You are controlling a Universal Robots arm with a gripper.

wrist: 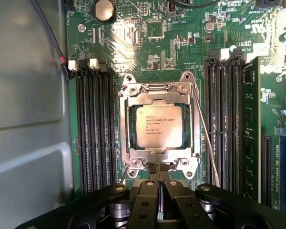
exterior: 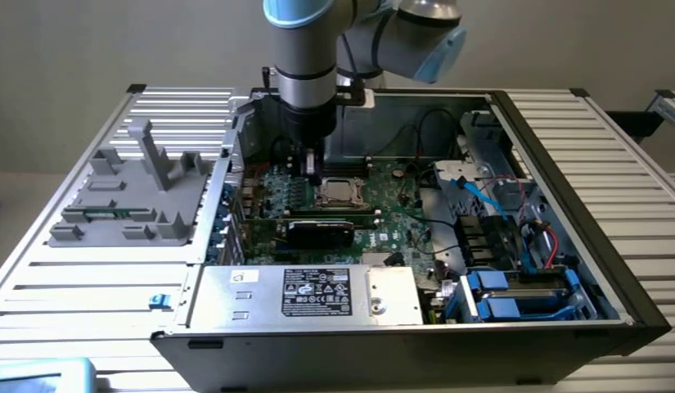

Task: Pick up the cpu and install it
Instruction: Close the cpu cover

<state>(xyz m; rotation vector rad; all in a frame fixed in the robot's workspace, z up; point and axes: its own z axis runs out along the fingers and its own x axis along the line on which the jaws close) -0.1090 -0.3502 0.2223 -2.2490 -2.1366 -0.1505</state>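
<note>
At the exterior view's left, a grey moulded plastic holder (exterior: 130, 201) rests on the slatted aluminium table (exterior: 86, 278). Just left of the metal-framed socket (wrist: 128, 143), the black gripper (exterior: 313, 168) hangs, fingers pressed together, empty. The small square silver-topped cpu (wrist: 159, 126) lies flat inside that socket.

Silver cpu (wrist: 159, 126), green motherboard (wrist: 133, 14)

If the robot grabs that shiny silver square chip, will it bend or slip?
The cpu probably stays stiff: its top looks like flat metal. It may be slippery, since that top is smooth and shiny. It lies low inside the metal frame, so its edges look hard to catch.
</note>
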